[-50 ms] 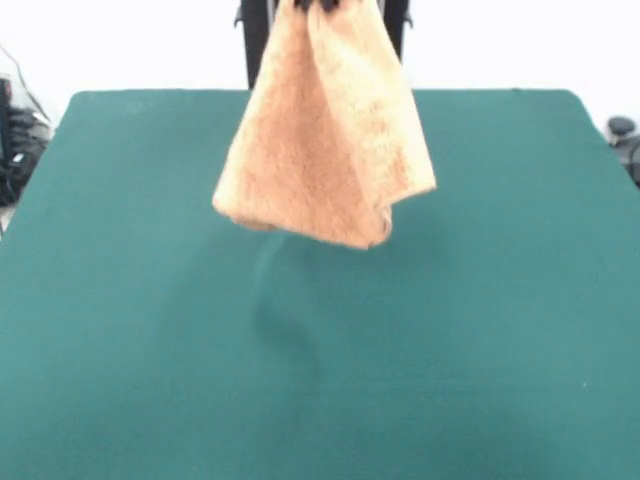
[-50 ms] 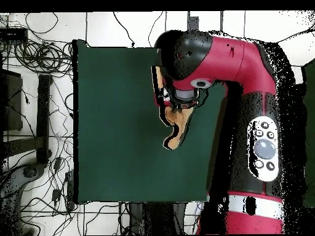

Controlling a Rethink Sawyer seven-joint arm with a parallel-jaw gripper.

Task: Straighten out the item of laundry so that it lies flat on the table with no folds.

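The item of laundry (image 1: pixel 325 140), an orange-tan terry towel, hangs in the air above the far middle of the green table (image 1: pixel 150 300). It drapes in vertical folds and its lower edge is clear of the table top. Only the dark tips of my gripper (image 1: pixel 318 4) show at the picture's top edge, shut on the towel's upper end. In the overhead view the red and black arm (image 2: pixel 246 92) reaches over the table (image 2: pixel 117 123) and the gripper shows below its wrist. A strip of the towel (image 2: pixel 177 132) shows below the arm's wrist.
Tangled cables (image 2: pixel 37 55) and dark equipment (image 2: pixel 12 98) lie on the floor beside the table. In the front view, dark gear (image 1: pixel 20 130) sits off the left edge and a small dark object (image 1: pixel 622 130) off the right edge.
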